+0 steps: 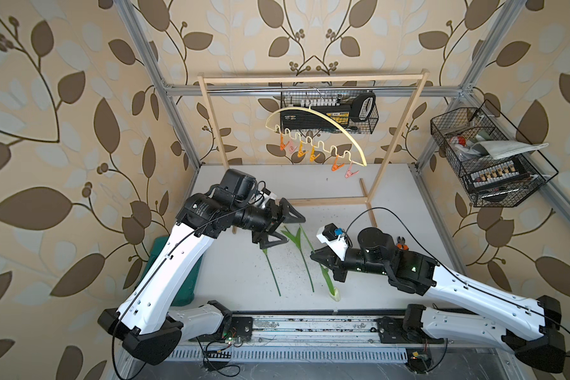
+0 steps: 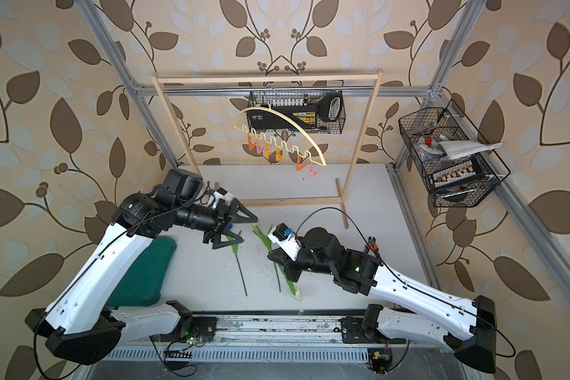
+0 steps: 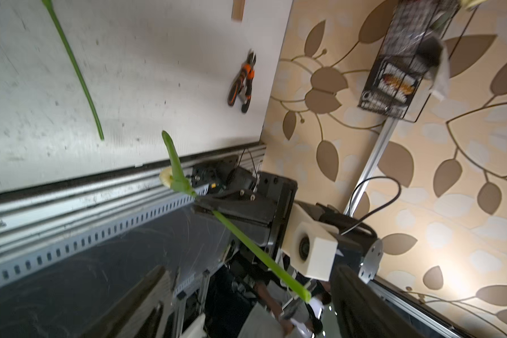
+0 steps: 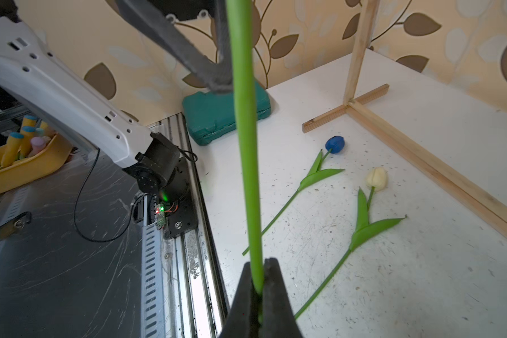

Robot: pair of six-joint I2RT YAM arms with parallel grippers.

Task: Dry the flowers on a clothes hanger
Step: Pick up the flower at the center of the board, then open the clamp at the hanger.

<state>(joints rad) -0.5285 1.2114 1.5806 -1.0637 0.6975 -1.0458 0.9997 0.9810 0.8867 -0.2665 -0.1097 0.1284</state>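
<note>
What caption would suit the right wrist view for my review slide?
Right gripper, jaws shut on a green tulip stem; blue tulip and cream tulip lie on the white table.

Clothes hanger (image 1: 310, 142): cream-yellow arch, wavy lower bar, small orange and pink pegs (image 1: 314, 157) dangling from the bar. It hangs by its metal hook (image 1: 315, 91) at the back, above the table (image 4: 422, 278). Blue tulip (image 4: 335, 144) and cream tulip (image 4: 377, 179) lie flat on the table, side by side, not touching, stems roughly parallel, heads toward the back. Second cream tulip (image 3: 166, 177): stem pinched in the right gripper (image 4: 258, 288), with long bare stem on one side of the jaws and leaf and head on the other.
</note>
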